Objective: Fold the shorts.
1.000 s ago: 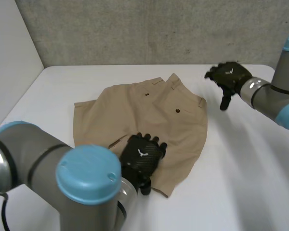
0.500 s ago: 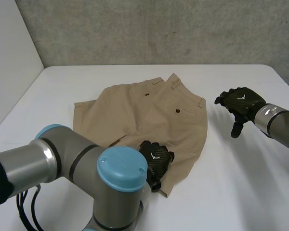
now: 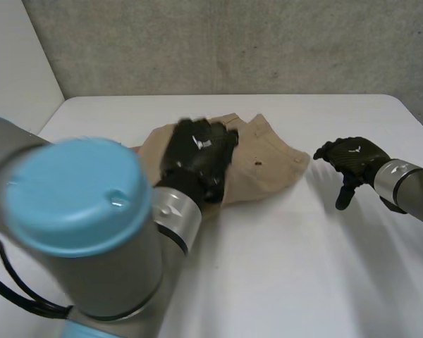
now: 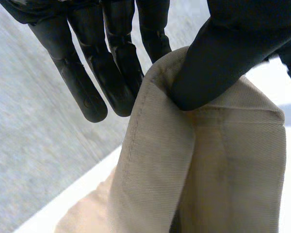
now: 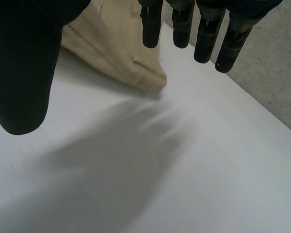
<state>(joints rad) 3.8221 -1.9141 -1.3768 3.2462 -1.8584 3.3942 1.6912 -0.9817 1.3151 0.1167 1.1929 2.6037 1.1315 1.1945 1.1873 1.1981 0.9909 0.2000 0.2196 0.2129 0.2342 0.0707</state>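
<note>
Shorts [image 3: 268, 158] of tan cloth lie on the far middle of the white bench [image 3: 282, 267]. They are bunched, with a dark button [image 3: 258, 166] showing on the upper face and a waistband corner pointing toward the right hand. One stitched edge is held up off the rest of the cloth. In the left wrist view it hangs down from the hold in soft folds, with a seam running along its rim.

The left hand [image 3: 197, 156] is over the left part of the shorts, and its arm reaches in large across the near left of the head view. Its thumb presses the hemmed edge against the fingers [image 4: 109, 73], so the cloth is pinched between them.

The right hand [image 3: 354, 158] hovers over bare bench to the right of the shorts, apart from them. Its fingers [image 5: 203, 39] are straight and spread, with the thumb held wide and nothing in them. The nearest corner of the shorts lies just beyond its fingertips.
</note>
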